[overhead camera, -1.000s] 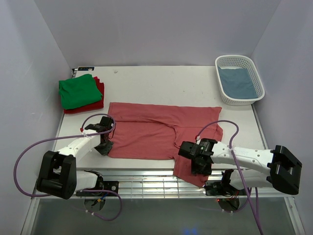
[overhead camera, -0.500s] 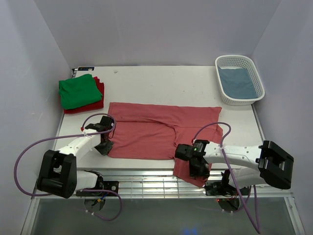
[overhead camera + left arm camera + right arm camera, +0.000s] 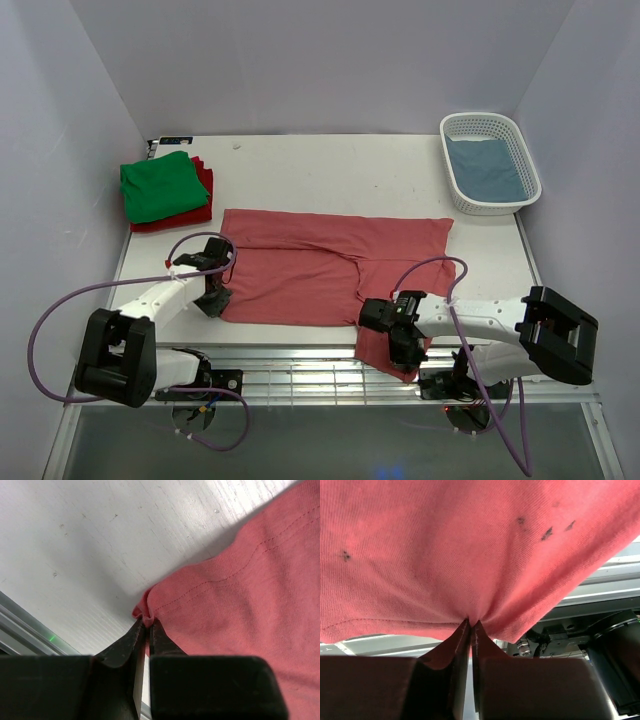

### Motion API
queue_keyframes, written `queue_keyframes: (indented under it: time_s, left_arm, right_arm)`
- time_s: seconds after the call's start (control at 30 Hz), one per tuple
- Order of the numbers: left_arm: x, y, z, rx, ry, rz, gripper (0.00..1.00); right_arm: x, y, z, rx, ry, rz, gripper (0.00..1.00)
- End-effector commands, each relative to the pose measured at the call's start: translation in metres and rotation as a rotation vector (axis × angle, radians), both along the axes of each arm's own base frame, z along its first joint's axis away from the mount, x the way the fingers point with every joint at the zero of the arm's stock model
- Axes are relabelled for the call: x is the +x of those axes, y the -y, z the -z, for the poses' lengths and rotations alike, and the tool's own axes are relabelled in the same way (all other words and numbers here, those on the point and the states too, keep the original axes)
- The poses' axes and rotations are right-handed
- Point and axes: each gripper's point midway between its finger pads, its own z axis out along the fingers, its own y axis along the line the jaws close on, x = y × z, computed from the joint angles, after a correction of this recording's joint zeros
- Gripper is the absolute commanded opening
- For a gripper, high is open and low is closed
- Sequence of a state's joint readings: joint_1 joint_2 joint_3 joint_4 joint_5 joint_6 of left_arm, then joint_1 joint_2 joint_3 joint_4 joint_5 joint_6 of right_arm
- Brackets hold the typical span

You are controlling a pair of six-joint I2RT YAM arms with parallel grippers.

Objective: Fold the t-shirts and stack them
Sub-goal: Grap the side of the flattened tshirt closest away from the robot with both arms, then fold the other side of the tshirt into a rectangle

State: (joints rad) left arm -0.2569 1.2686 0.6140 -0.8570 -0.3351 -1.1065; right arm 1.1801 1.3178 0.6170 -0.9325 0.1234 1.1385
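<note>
A dusty pinkish-red t-shirt [image 3: 310, 265] lies spread across the table's front half, its right part hanging over the near edge. My left gripper [image 3: 218, 297] is shut on its near left corner; the wrist view shows the hem [image 3: 145, 611] bunched between the closed tips. My right gripper [image 3: 405, 345] is shut on the overhanging flap, and in the right wrist view the cloth [image 3: 470, 555] puckers into the closed jaws. A folded bright green t-shirt [image 3: 160, 185] rests on a dark red one [image 3: 203, 205] at the back left. A grey-blue t-shirt [image 3: 487, 167] lies in the basket.
The white lattice basket [image 3: 457, 187] stands at the back right corner. A metal rail frame [image 3: 300, 372] runs along the table's near edge below the hanging cloth. Purple cables [image 3: 60, 310] loop from both arms.
My right gripper slid left and down along the hanging flap and closed on it. The left gripper kept its hold on the corner without moving.
</note>
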Motion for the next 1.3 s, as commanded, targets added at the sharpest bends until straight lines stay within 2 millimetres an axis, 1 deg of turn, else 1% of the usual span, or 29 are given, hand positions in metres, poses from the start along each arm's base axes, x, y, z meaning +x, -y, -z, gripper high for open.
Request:
queue_keyframes:
  time_s: [0.0,0.07,0.1,0.17,0.2,0.23,0.27,0.3,0.33,0.37,0.4,0.43,0.5,0.53,0.6,0.63,0.67,0.7,0.77,0.8,0.83,0.87,0.9,0.97,1.0,1.1,1.13,1.23,1.27]
  left_arm:
    - [0.001,0.005,0.021,-0.038,0.011,-0.017,0.16]
    - [0.005,0.006,0.014,-0.045,0.029,-0.006,0.13]
    - [0.010,0.007,0.007,-0.049,0.057,0.011,0.11]
    - [0.021,0.009,-0.006,-0.052,0.099,0.032,0.08]
    - [0.026,0.010,-0.014,-0.052,0.123,0.052,0.08]
    - [0.028,0.009,-0.020,-0.048,0.127,0.063,0.07]
    - [0.038,0.011,-0.031,-0.048,0.157,0.074,0.06]
    - [0.041,0.011,-0.037,-0.045,0.165,0.083,0.06]
    - [0.044,0.011,-0.042,-0.040,0.169,0.107,0.06]
    - [0.052,0.013,-0.051,-0.044,0.190,0.121,0.06]
    - [0.054,0.014,-0.054,-0.046,0.194,0.133,0.05]
    - [0.056,0.015,-0.056,-0.043,0.189,0.155,0.04]
    - [0.061,0.015,-0.060,-0.037,0.196,0.169,0.03]
    - [0.062,0.014,-0.060,-0.031,0.194,0.172,0.03]
    - [0.064,0.013,-0.063,-0.020,0.198,0.184,0.03]
    - [0.066,0.013,-0.064,-0.016,0.201,0.189,0.02]
    - [0.067,0.013,-0.064,-0.015,0.197,0.203,0.02]
    - [0.068,0.015,-0.065,-0.018,0.197,0.212,0.02]
    - [0.073,0.020,-0.068,-0.040,0.212,0.231,0.02]
    - [0.075,0.021,-0.069,-0.044,0.218,0.249,0.02]
    - [0.080,0.024,-0.072,-0.052,0.238,0.259,0.03]
    - [0.082,0.027,-0.073,-0.063,0.243,0.270,0.03]
    - [0.084,0.027,-0.073,-0.062,0.241,0.288,0.03]
    - [0.091,0.031,-0.078,-0.072,0.258,0.304,0.03]
    - [0.094,0.032,-0.079,-0.069,0.261,0.318,0.03]
    - [0.103,0.035,-0.088,-0.070,0.282,0.339,0.04]
    - [0.105,0.035,-0.089,-0.066,0.281,0.350,0.04]
    - [0.114,0.039,-0.094,-0.069,0.288,0.366,0.04]
    - [0.116,0.039,-0.093,-0.067,0.279,0.373,0.04]
  right_arm:
    - [-0.004,0.006,0.001,-0.019,-0.008,-0.003,0.08]
    - [0.006,0.003,-0.010,-0.022,0.040,0.001,0.08]
    - [0.012,-0.007,-0.025,0.001,0.064,0.002,0.08]
    - [0.024,-0.012,-0.038,0.003,0.121,-0.001,0.08]
    - [0.029,-0.017,-0.050,0.002,0.133,-0.003,0.08]
    - [0.033,-0.018,-0.054,-0.008,0.144,-0.008,0.08]
    - [0.036,-0.019,-0.057,-0.019,0.154,-0.022,0.08]
    - [0.038,-0.018,-0.059,-0.043,0.154,-0.026,0.08]
    - [0.043,-0.025,-0.063,-0.032,0.170,-0.027,0.08]
    - [0.048,-0.026,-0.063,-0.048,0.188,-0.033,0.08]
    - [0.053,-0.027,-0.064,-0.052,0.198,-0.037,0.08]
    - [0.059,-0.032,-0.069,-0.043,0.218,-0.037,0.08]
    - [0.076,-0.030,-0.071,-0.076,0.256,-0.044,0.08]
    - [0.085,-0.033,-0.076,-0.074,0.274,-0.044,0.08]
    - [0.107,-0.027,-0.080,-0.107,0.316,-0.029,0.08]
    - [0.116,-0.025,-0.082,-0.116,0.328,-0.048,0.08]
    - [0.128,-0.026,-0.087,-0.115,0.359,-0.046,0.08]
    - [0.139,-0.022,-0.089,-0.122,0.373,-0.021,0.08]
    - [0.155,-0.016,-0.092,-0.140,0.396,-0.038,0.08]
    - [0.168,-0.014,-0.095,-0.132,0.414,-0.013,0.08]
    - [0.175,-0.011,-0.095,-0.142,0.419,-0.034,0.08]
    - [0.180,-0.010,-0.096,-0.148,0.426,-0.035,0.08]
    - [0.190,-0.009,-0.098,-0.138,0.441,-0.016,0.08]
    - [0.201,-0.008,-0.099,-0.144,0.451,-0.033,0.08]
    - [0.211,-0.009,-0.101,-0.131,0.468,-0.019,0.08]
    - [0.225,-0.007,-0.102,-0.143,0.470,-0.027,0.08]
    - [0.232,-0.009,-0.107,-0.138,0.481,-0.024,0.08]
    - [0.244,-0.008,-0.108,-0.146,0.481,-0.030,0.08]
    - [0.249,-0.009,-0.110,-0.144,0.487,-0.028,0.08]
